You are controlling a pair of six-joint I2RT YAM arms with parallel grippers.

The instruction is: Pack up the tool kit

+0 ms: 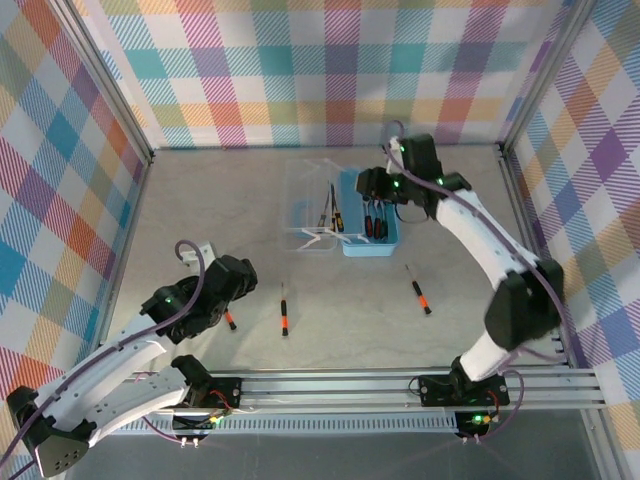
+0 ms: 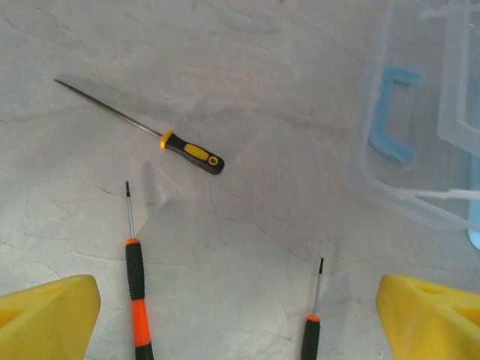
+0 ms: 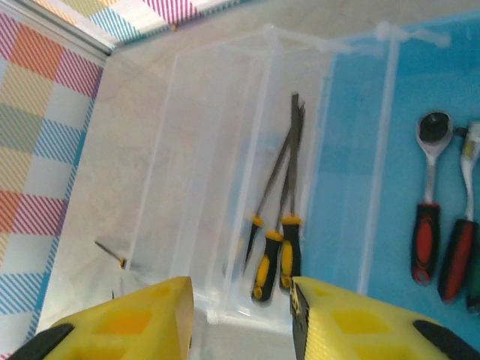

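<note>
The tool kit's light-blue box [image 1: 372, 240] lies open, its clear lid [image 1: 308, 210] folded out to the left. A metal ratchet [image 3: 428, 202] with a red grip rests in the blue tray [image 3: 352, 135]. Three black-and-yellow tools [image 3: 277, 255] lie in the lid [image 3: 210, 172]. My right gripper [image 1: 372, 188] hovers over the box, open, with nothing between its yellow fingers [image 3: 127, 322]. My left gripper [image 1: 235, 285] is open above the table. Two black-and-orange screwdrivers [image 2: 136, 289] [image 2: 312, 334] lie between its fingers [image 2: 49, 319]. A yellow-handled tool [image 2: 191, 152] lies farther off.
Another black-and-orange screwdriver [image 1: 420, 290] lies on the table right of centre, in front of the box. Plaid walls enclose the table on three sides. A metal rail [image 1: 400, 385] runs along the near edge.
</note>
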